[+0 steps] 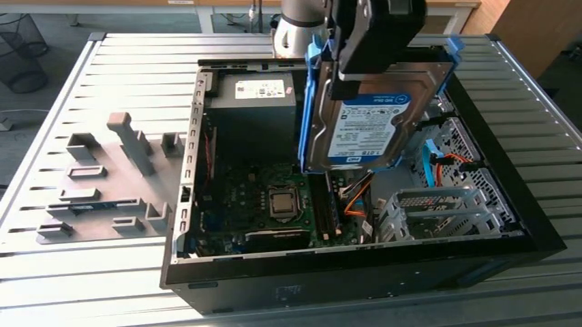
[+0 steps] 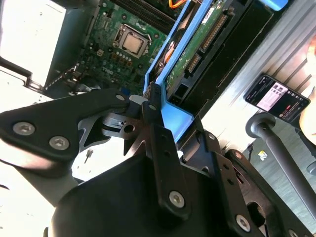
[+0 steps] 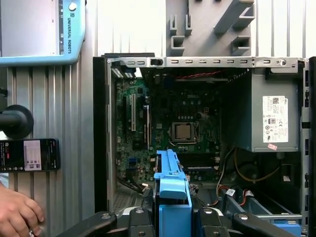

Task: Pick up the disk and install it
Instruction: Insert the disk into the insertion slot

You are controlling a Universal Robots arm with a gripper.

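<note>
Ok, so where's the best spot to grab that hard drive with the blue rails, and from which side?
Grip the disk across its two flat faces, near the corner by one blue rail, coming from the connector edge. The gripper holds it by its faces, disk hanging roughly upright over the open case.

Bright light falls on a ribbed grey tabletop (image 1: 82, 272), with a wire wastebasket (image 1: 22, 54) on the floor (image 1: 68, 24) at the exterior view's far left.
</note>
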